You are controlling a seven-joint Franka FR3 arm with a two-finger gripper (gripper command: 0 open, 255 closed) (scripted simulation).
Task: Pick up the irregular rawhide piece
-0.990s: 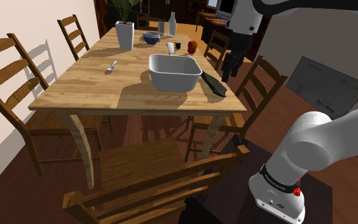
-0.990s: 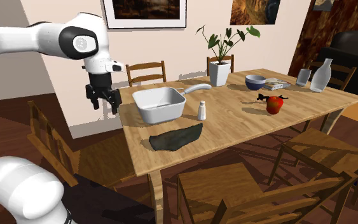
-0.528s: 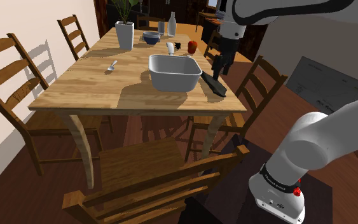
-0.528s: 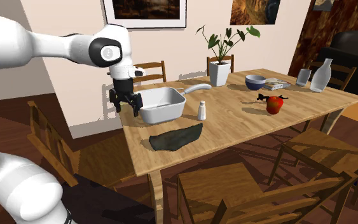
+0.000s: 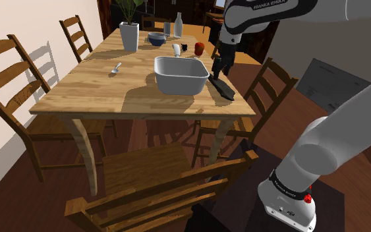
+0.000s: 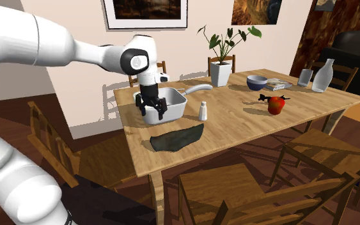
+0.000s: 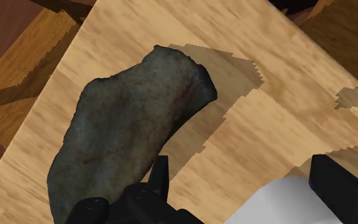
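Finding 1: the irregular rawhide piece (image 5: 221,87) (image 6: 177,137) (image 7: 133,133) is a dark, mottled, flat slab. It lies on the wooden desk (image 5: 91,86) (image 6: 236,124) (image 7: 266,95) just beside the white pan (image 5: 180,74) (image 6: 172,97) (image 7: 279,203), between the pan and the desk's edge. In the shoulder view it sits to the right of the pan.

Finding 2: my pincer (image 5: 218,66) (image 6: 153,114) (image 7: 247,191) hangs above the corner of the pan nearest the rawhide. The fingers (image 7: 159,175) stand wide apart and clasp nothing. A corner of the pan shows between them, and one finger is over the rawhide's end nearest the pan, apart from it.

Finding 3: a white shaker (image 6: 203,111) stands just beside the pan. A red apple (image 6: 275,105) lies well apart from the pan, farther along the desk.
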